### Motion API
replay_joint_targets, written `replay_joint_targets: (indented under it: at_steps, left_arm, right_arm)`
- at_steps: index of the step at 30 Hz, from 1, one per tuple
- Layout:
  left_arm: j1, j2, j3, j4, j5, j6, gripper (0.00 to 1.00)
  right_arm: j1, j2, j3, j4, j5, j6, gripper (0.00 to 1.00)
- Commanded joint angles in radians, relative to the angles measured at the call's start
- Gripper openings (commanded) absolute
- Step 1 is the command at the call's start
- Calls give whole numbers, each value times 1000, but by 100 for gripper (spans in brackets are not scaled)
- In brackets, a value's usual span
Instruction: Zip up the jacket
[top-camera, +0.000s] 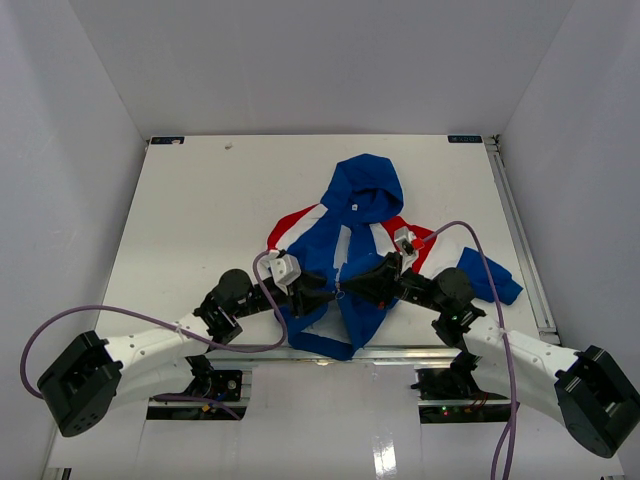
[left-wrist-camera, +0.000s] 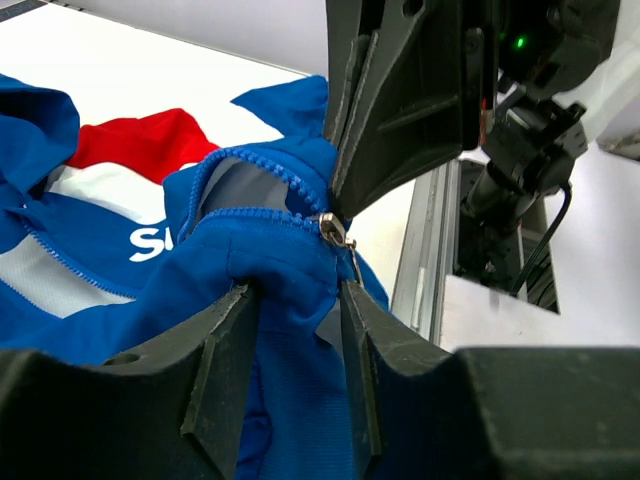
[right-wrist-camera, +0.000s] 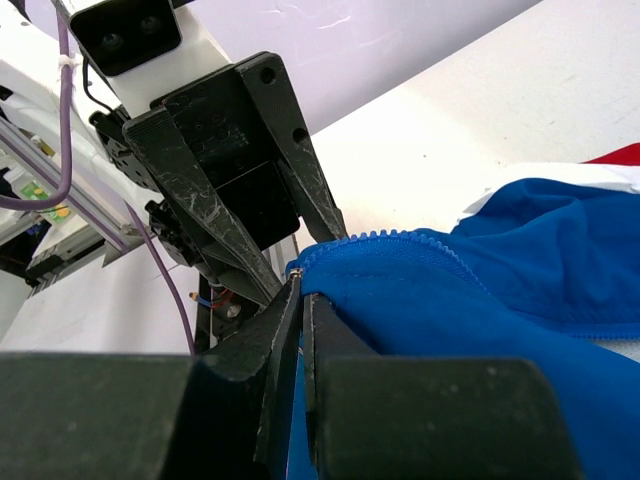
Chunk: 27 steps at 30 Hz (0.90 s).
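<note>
Near the front edge of the desk (top-camera: 200, 200) the jacket (top-camera: 322, 248) is spread out, with its hood (top-camera: 365, 185) pointing away from the arms and its hem by the arm bases. Both claws are brought almost tip to tip over the lower front. The left claw (left-wrist-camera: 295, 295) is seen partly spread: its fingers (left-wrist-camera: 232, 340) stand apart, and a bunched fold of blue cloth lies in the gap between them. Whether that cloth is pressed cannot be told. The right claw (right-wrist-camera: 300, 295) is pressed together, and the jacket's edge is pinched in it at the low end of the zip (right-wrist-camera: 400, 240). The metal slider (left-wrist-camera: 333, 230) is seen just at that claw's tips, and the two rows of teeth part beyond it.
</note>
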Motion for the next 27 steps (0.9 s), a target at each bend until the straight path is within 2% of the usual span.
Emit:
replay_joint_targets:
  at_steps: [1,10,15,18,22,24,25,27]
  left_arm:
    - [-5,-33,5,47,-31,-83,50]
    - [-5,-77,1,55,2,-136,56]
    - [-6,-79,11,36,0,-134,53]
    - [-5,-65,15,40,13,-129,46]
    - [-5,-55,19,26,28,-111,17]
    - [-5,-53,19,18,29,-104,6]
    - [-5,-52,19,13,28,-98,2]
    - [-5,-53,20,6,30,-91,0]
  right_arm:
    - [0,10,-11,107,-14,7,8]
    - [0,15,-17,112,-7,5,8]
    - [2,24,-15,113,-7,4,8]
    - [0,34,-11,114,-8,5,8]
    - [1,33,-5,114,-5,9,8]
    - [0,33,0,113,-6,13,8]
    - [0,33,4,113,-6,15,8]
    - [0,33,10,113,-4,17,8]
